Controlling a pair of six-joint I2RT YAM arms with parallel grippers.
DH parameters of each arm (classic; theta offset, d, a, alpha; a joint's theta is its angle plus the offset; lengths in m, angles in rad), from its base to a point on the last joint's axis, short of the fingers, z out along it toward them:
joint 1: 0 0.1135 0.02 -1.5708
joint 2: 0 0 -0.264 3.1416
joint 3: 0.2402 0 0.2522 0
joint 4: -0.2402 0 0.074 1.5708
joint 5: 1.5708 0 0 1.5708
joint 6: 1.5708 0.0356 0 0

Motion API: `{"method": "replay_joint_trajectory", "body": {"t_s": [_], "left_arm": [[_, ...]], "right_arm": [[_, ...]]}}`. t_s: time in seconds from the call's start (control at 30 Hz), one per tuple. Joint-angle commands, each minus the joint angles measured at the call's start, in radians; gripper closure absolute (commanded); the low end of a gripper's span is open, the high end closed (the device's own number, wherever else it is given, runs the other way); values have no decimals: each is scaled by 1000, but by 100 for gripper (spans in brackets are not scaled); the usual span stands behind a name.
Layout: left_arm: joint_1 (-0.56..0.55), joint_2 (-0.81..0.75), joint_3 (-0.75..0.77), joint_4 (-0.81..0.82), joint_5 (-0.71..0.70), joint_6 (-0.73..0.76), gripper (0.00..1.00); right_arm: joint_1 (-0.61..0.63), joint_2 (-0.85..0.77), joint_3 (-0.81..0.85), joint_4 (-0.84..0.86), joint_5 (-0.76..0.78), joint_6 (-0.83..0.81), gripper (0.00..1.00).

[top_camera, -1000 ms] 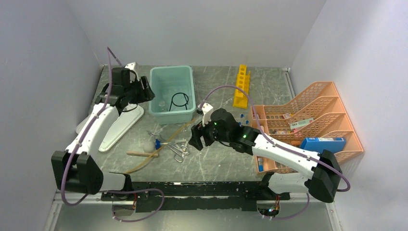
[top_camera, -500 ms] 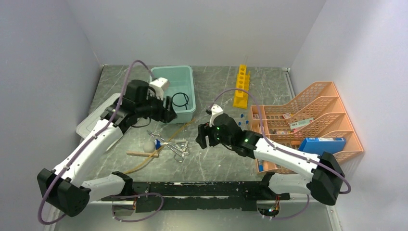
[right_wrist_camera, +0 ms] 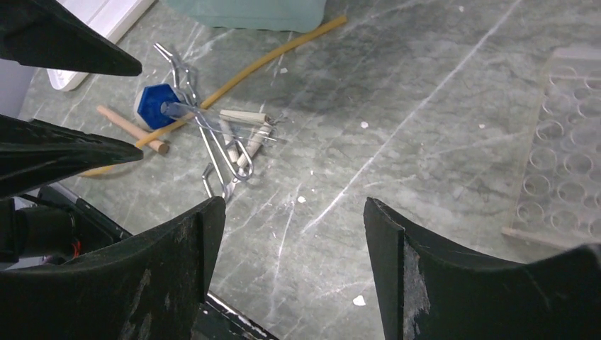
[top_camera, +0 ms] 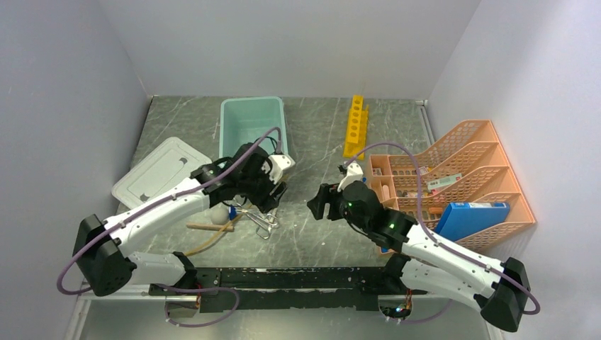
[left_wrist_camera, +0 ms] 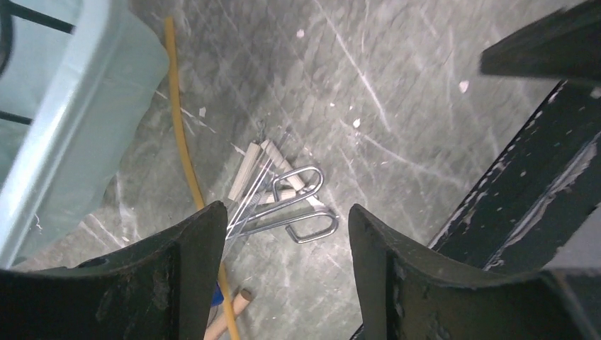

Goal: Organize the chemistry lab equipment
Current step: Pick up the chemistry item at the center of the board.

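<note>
Marbled tabletop (left_wrist_camera: 397, 106) holds wire triangles (left_wrist_camera: 285, 194) beside a tan hose (left_wrist_camera: 182, 145).

The left gripper (top_camera: 275, 193) swung from the frame's upper left to over the wire triangles (top_camera: 259, 217); the right gripper (top_camera: 320, 203) drew back rightward.

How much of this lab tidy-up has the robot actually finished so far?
Done: the black wire ring lies in the pale teal plastic tub. In hand: nothing; the left gripper hangs open over the silver wire clips, the right gripper open too. To do: the clips, tan rubber hose, wooden stick and blue-capped clear tube lie loose on the table; the yellow plastic test-tube rack lies near the back.
</note>
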Motion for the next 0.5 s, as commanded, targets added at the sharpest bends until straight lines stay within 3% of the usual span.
{"method": "replay_joint_trajectory", "body": {"t_s": [0.0,0.23,0.47], "left_arm": [[-37,50,-27,14,-16,117,31],[-132,169,6,-40,-148,198,31],[-142,251,21,-49,-269,216,31]], "right_arm": [[-7,-60,-28,-35,63,54,24],[-10,-70,-36,-51,79,54,22],[-11,-51,-32,-46,87,43,21]]}}
